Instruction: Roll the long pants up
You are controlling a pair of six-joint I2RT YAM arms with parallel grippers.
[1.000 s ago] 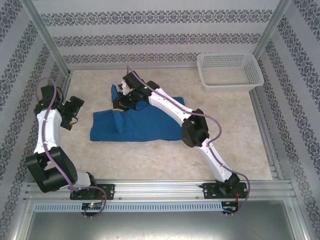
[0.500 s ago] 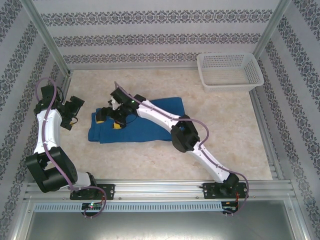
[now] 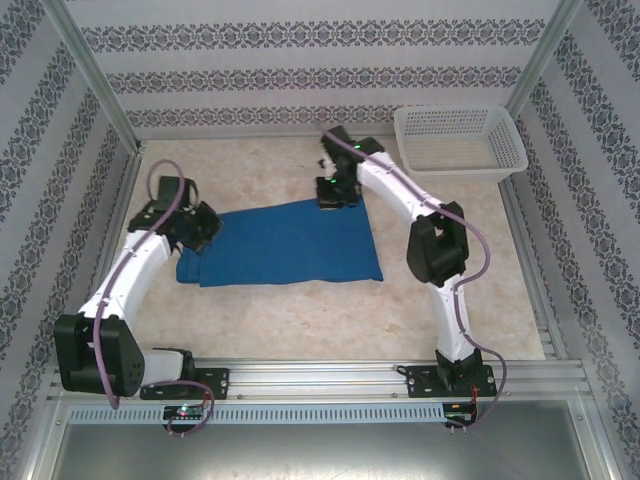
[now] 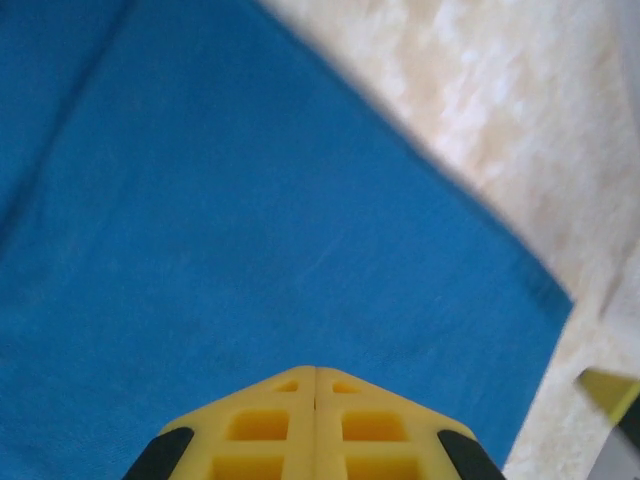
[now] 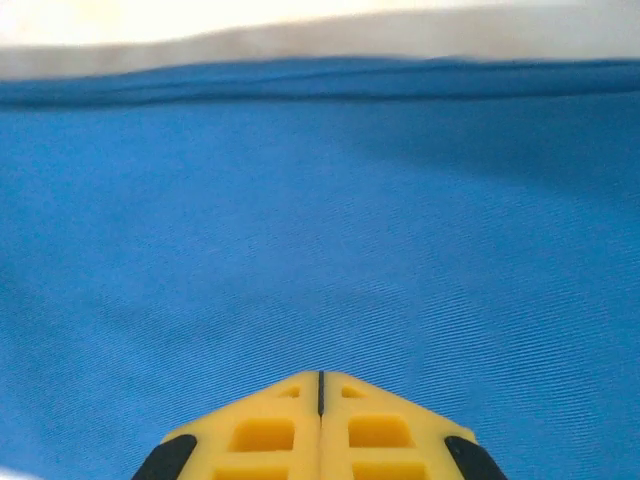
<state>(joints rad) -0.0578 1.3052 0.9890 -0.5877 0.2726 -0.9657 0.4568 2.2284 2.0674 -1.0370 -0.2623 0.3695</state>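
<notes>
The long pants (image 3: 290, 245) lie folded into a flat deep-blue rectangle in the middle of the table. My left gripper (image 3: 203, 232) is at their left edge, and in the left wrist view its yellow fingers (image 4: 316, 370) are shut tip to tip well above the blue cloth (image 4: 250, 200), with nothing between them. My right gripper (image 3: 335, 195) is at the pants' far right corner. Its fingers (image 5: 320, 374) are also shut and empty, low over the cloth (image 5: 320, 220), whose far hem runs across the top of that view.
A white mesh basket (image 3: 460, 140) stands empty at the back right. Bare marble-look tabletop (image 3: 450, 270) surrounds the pants. Patterned walls and metal posts close in the left, back and right sides.
The left arm swung from the left wall over to the pants' left edge. The right arm left the pants' left part for their far right corner. The cloth now lies flatter.
</notes>
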